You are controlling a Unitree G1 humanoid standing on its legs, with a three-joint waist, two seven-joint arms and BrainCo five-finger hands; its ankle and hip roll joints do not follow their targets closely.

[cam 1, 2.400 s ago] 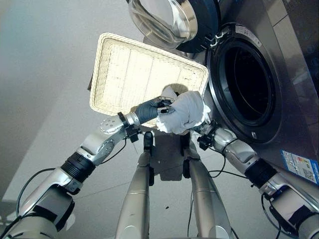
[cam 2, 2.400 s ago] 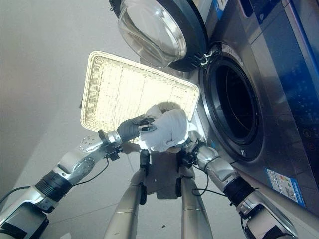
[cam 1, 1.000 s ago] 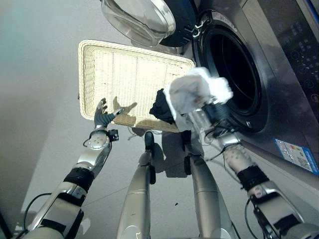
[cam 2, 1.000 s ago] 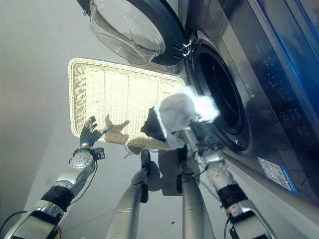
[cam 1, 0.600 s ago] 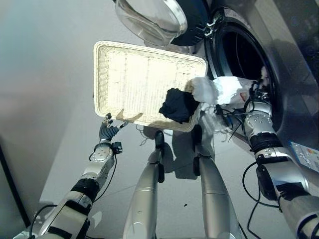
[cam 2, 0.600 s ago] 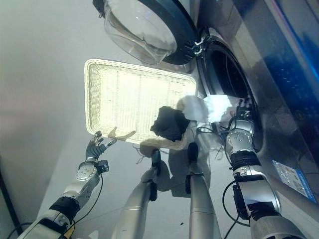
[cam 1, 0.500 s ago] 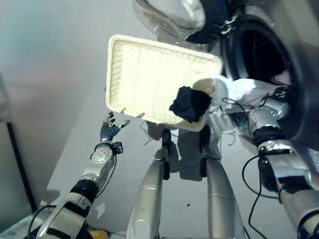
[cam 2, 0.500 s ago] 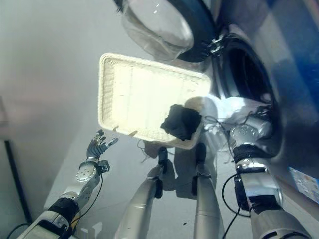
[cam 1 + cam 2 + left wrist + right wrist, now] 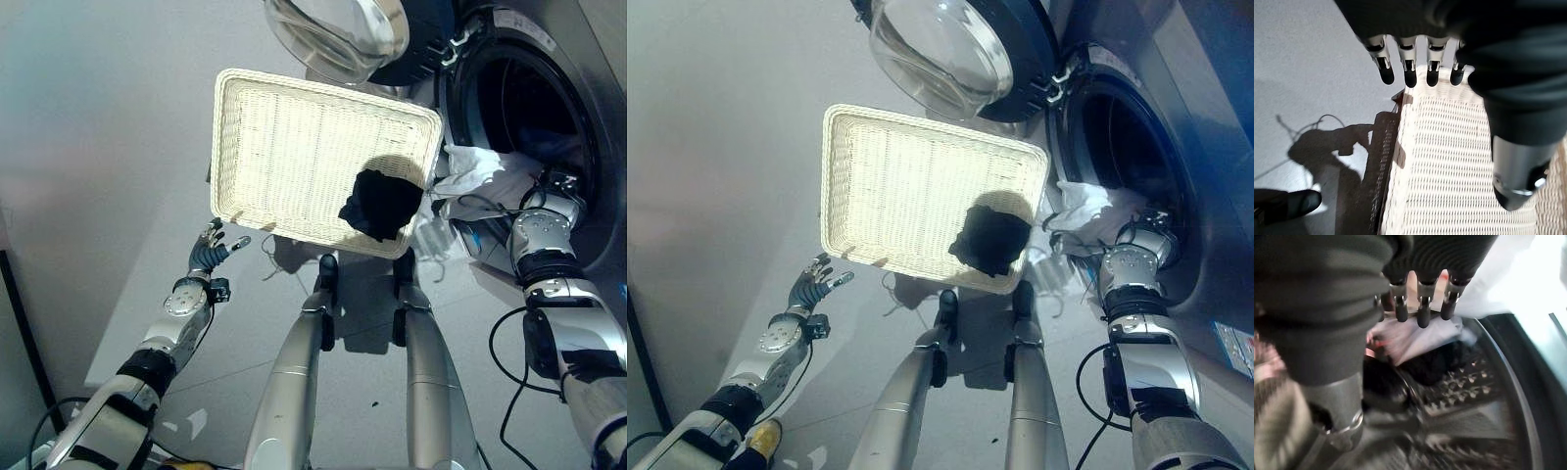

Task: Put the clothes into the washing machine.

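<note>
The washing machine (image 9: 588,59) stands far right with its round door (image 9: 950,54) swung open beside the white wicker basket (image 9: 265,147) holding a dark garment (image 9: 382,204), white clothes (image 9: 480,171) drape over the drum's rim by the spread right hand (image 9: 1420,308), and the left hand (image 9: 209,247), fingers spread, hovers near left.

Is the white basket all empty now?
No, a dark piece of clothing lies in the white basket, near the corner closest to the washing machine.
</note>
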